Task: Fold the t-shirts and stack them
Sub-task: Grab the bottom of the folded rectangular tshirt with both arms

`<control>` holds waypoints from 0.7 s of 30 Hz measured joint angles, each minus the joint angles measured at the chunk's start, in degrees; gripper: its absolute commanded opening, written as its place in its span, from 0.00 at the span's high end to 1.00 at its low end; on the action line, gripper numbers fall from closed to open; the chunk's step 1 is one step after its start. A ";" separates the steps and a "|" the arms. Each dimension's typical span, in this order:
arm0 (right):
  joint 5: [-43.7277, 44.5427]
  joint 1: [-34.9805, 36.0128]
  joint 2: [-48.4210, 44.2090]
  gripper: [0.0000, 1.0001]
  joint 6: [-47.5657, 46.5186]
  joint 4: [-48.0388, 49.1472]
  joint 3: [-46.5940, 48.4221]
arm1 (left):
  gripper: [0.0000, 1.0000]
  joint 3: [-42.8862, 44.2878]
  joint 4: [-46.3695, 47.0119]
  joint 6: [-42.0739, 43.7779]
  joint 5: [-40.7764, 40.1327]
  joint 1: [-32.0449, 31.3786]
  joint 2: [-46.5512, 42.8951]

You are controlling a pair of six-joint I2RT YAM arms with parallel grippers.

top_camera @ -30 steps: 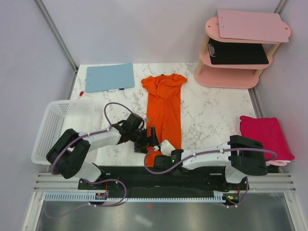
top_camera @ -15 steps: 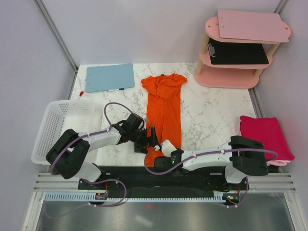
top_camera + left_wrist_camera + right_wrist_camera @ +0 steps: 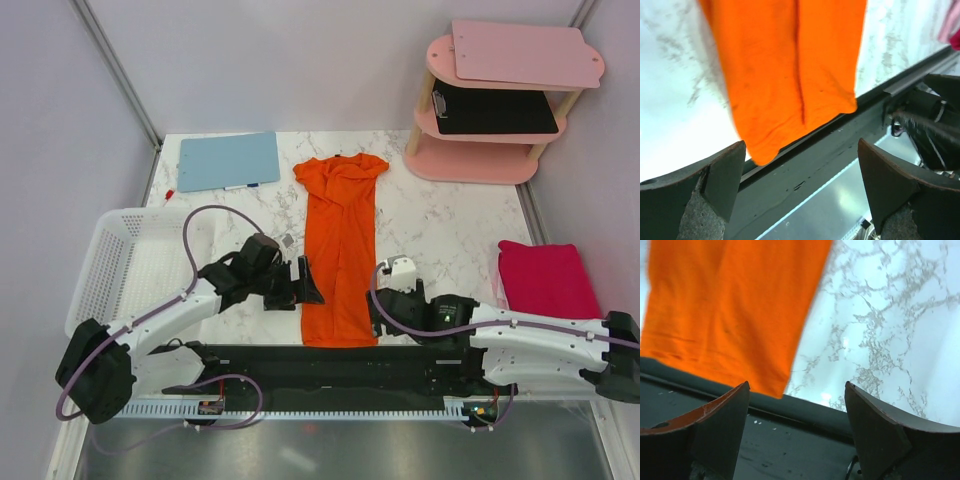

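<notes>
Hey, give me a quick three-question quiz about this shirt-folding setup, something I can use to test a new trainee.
1. True or false: the orange t-shirt lies inside the white basket.
2. Where is the magenta t-shirt? A) on the pink shelf; B) folded at the right side of the table; C) under the blue clipboard.
3. Fill in: the left claw and the right claw are both ___, gripping nothing.
Key: 1 false; 2 B; 3 open.
</notes>
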 measured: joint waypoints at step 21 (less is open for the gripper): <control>-34.16 -21.73 -0.66 0.28 5.33 34.75 -23.08 | 0.04 -6.19 -2.49 -0.35 -7.15 0.00 4.20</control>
